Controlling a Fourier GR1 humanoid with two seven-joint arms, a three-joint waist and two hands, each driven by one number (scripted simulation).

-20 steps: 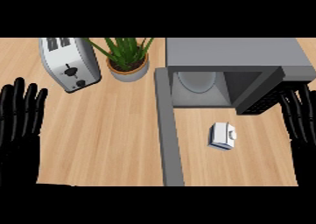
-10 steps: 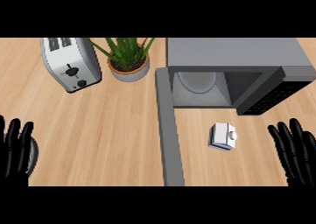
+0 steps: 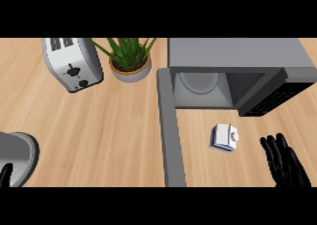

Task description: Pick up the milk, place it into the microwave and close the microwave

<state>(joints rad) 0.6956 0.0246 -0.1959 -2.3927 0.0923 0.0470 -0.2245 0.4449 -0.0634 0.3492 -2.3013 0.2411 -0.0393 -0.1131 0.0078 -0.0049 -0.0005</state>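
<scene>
The milk [image 3: 224, 137] lay on the counter [image 3: 109, 132] before the open microwave [image 3: 238, 74], apparently lengthwise toward it. The right hand [image 3: 285, 162], fingers straight, held nothing, just beside it.

Pale wood-grain counter [image 3: 89, 132]. Grey microwave [image 3: 238, 52] at one o'clock, its control panel black. White milk [image 3: 224, 137] carton. Silver toaster [image 3: 71, 63] at eleven. Green plant [image 3: 129, 55], tan-rimmed pot. Black hands.

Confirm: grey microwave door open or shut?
Open. The grey microwave shows its cavity, and its long grey door swings out across the wooden counter.
</scene>
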